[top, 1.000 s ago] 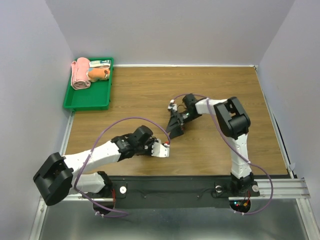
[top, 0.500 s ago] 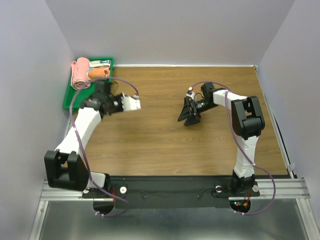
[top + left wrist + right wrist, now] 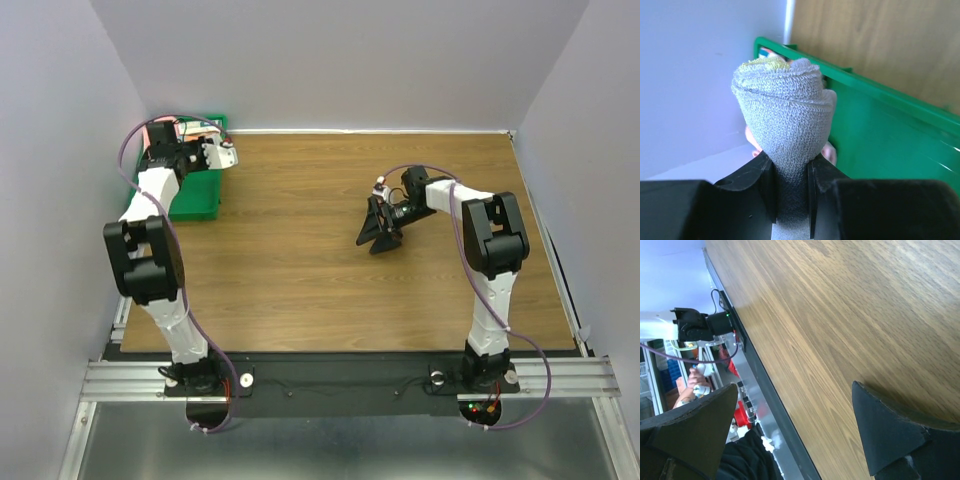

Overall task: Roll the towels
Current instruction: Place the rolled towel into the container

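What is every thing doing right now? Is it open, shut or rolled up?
left claw: shut on the grey towel.
grey towel: rolled up, pinched in the left claw.
right claw: wide open, holding nothing.
green tray: lying flat, right way up.

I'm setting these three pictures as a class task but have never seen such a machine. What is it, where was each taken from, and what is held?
Two robot arms are bolted to the near edge of a table, each ending in a two-finger gripper. The wide picture looks down from above; the other two come from cameras on the wrists. The left arm reaches to a green tray at the far left, where the left gripper clamps a rolled grey towel with yellow-green at its end. The right gripper is open, holding nothing.
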